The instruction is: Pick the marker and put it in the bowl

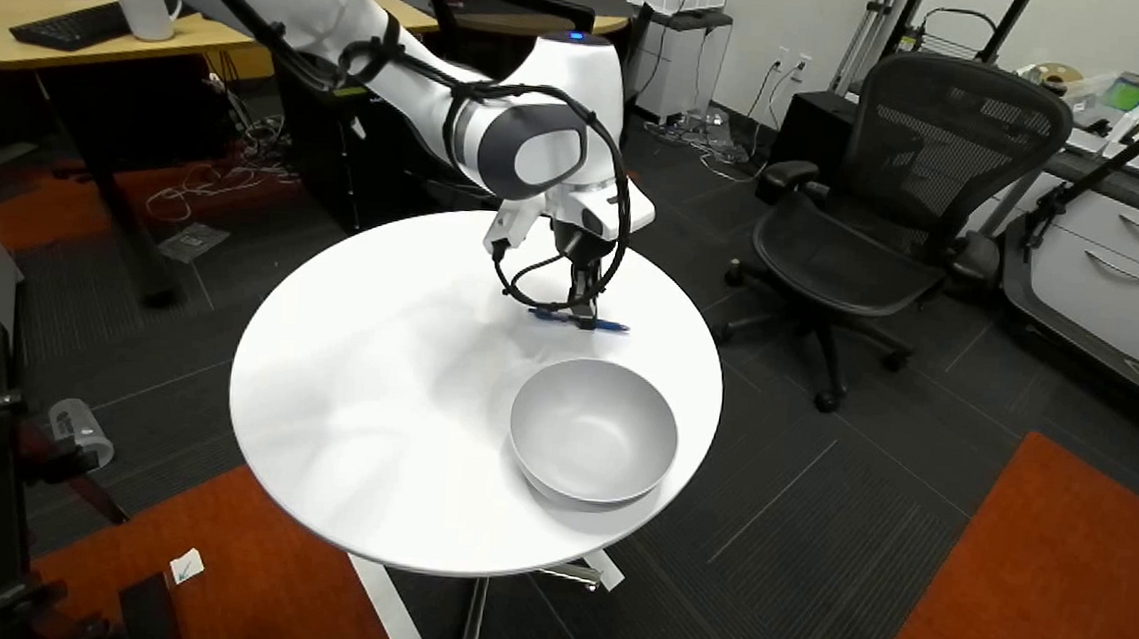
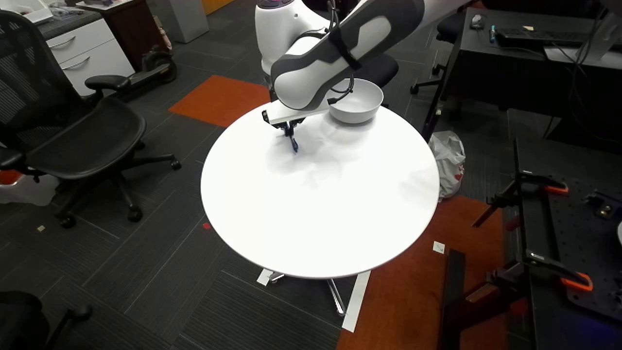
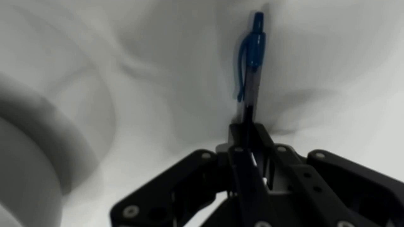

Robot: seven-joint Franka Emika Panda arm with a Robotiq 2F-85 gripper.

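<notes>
Marker (image 3: 255, 56) pinched in tool (image 3: 247, 135), round white table (image 1: 366, 365); dark carpet (image 1: 742, 572), chair (image 1: 839, 263)

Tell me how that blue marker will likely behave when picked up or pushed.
The blue marker should be fairly stiff when lifted: its barrel looks straight. It's probably light, being so slim. If pushed, its side clip might limit rolling.

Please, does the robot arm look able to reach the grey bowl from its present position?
Probably yes: the bowl stands near the end effector, its top open, with nothing visible between them.
</notes>
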